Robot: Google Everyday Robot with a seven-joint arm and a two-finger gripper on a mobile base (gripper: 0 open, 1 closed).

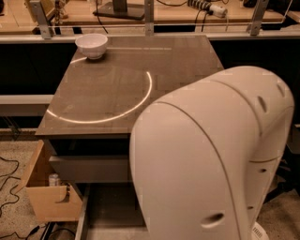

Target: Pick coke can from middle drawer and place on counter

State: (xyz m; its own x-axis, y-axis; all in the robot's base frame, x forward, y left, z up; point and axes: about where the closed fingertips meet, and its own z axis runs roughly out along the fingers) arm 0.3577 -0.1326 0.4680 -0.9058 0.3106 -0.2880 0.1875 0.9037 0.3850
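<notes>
The counter (108, 89) is a grey-brown glossy top with a pale curved arc on it. Below its front edge the middle drawer (110, 206) stands pulled out, showing a plain grey floor and its left rail (81, 216). My big white arm (211, 159) fills the right and lower right and covers most of the drawer. The coke can is hidden from view. My gripper is out of view, somewhere below or behind the arm.
A white bowl (91, 45) sits at the counter's far left corner. A light wooden bench with metal posts (149, 14) runs behind the counter. An open cardboard box (47, 197) stands on the floor at the left, beside the drawers, with cables nearby.
</notes>
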